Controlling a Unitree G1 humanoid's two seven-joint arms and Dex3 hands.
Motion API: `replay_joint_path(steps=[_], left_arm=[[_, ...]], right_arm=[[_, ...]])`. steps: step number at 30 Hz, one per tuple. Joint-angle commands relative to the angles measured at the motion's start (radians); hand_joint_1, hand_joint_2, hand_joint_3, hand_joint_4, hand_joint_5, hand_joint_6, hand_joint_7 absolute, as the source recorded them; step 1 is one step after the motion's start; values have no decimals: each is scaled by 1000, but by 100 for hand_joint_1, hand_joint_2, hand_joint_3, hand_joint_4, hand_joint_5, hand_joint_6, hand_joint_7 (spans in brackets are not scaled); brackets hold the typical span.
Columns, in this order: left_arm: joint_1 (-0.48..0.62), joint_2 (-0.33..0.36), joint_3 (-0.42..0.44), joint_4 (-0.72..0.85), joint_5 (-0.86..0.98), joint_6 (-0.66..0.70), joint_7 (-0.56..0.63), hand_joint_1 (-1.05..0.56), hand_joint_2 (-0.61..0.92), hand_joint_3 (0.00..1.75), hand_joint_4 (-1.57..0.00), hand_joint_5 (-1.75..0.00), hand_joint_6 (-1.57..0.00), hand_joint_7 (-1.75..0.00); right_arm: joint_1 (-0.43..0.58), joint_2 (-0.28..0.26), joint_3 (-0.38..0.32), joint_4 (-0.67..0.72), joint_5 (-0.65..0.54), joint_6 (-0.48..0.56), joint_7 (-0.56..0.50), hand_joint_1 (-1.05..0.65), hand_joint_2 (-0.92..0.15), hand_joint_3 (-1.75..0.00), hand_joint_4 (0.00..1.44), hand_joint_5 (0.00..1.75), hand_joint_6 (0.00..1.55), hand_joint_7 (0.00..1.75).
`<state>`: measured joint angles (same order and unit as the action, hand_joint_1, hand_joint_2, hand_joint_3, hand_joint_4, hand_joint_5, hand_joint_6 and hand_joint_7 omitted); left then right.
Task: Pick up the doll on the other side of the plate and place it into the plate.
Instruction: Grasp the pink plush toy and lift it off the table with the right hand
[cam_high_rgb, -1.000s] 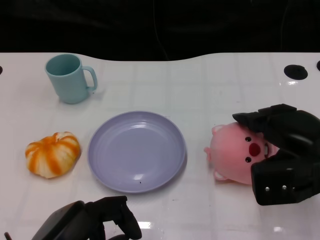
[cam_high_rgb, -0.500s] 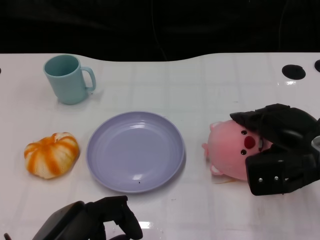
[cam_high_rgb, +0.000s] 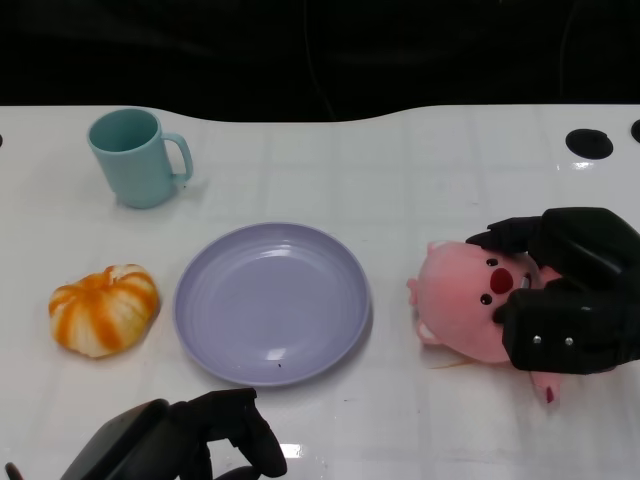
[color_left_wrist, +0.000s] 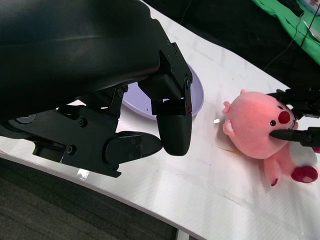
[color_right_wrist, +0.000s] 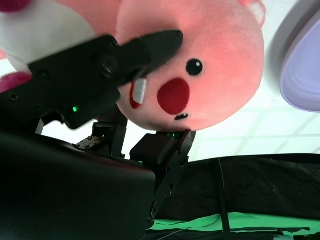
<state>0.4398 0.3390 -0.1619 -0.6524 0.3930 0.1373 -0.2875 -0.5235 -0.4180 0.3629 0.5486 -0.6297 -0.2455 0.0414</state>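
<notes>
The doll (cam_high_rgb: 465, 305), a pink plush animal with a red nose, lies on the white tabletop (cam_high_rgb: 400, 180) just to the right of the purple plate (cam_high_rgb: 272, 300), not in it. The head view shows the right hand (cam_high_rgb: 565, 290) wrapped over the doll's face side. The right wrist view shows the grip up close: one black finger (color_right_wrist: 150, 47) lies across the doll's face and another presses from the far side, so the hand is holding the doll. The left wrist view shows the doll's pink leg and foot (color_left_wrist: 305, 174), which the head view mostly hides. The left hand (cam_high_rgb: 215, 440) hovers at the near edge, fingers curled in, holding nothing.
</notes>
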Motion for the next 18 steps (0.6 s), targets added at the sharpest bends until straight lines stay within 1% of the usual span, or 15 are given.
replay_joint_path(steps=[1, 3, 5, 6, 8, 9, 11, 14, 18], left_arm=[[9, 13, 13, -24, -4, 11, -14, -26, 85, 57, -64, -174, -68, -115], [13, 13, 17, -31, -6, 12, -17, -26, 85, 57, -63, -174, -68, -114], [15, 13, 19, -32, -5, 9, -17, -26, 85, 57, -63, -175, -68, -113], [16, 14, 19, -32, -4, 8, -16, -26, 85, 57, -63, -175, -69, -113], [15, 13, 17, -32, -1, 8, -16, -27, 85, 57, -64, -175, -69, -113], [13, 13, 16, -30, 1, 7, -14, -26, 85, 57, -64, -175, -69, -114], [9, 13, 12, -26, 7, 3, -12, -26, 85, 57, -63, -175, -69, -114], [4, 12, 5, -26, 19, 11, -13, -26, 84, 56, -63, -175, -68, -113], [2, 5, -4, -22, 27, 18, -11, -25, 85, 56, -63, -173, -69, -112]], right_arm=[[-1, -7, 2, -10, 1, 6, 17, -16, -38, -119, 87, 171, 106, 96], [-3, -8, 7, -10, -14, 0, -4, -17, -40, -117, 89, 174, 93, 121], [-2, -7, 9, -9, -22, -7, -25, -18, -40, -116, 90, 174, 90, 127], [-1, -6, 8, -9, -23, -9, -32, -18, -41, -118, 90, 175, 86, 139], [3, -5, 6, -11, -25, -17, -52, -18, -41, -119, 90, 175, 83, 147], [6, -4, 4, -10, -26, -24, -67, -19, -41, -120, 92, 175, 82, 154], [8, -3, 3, -1, -34, -45, -108, -20, -40, -122, 94, 175, 78, 164], [3, -1, 5, 18, -39, -65, -145, -20, -39, -124, 94, 175, 74, 170], [2, 13, -6, 49, -35, -110, -222, -19, -36, -126, 97, 175, 78, 168]])
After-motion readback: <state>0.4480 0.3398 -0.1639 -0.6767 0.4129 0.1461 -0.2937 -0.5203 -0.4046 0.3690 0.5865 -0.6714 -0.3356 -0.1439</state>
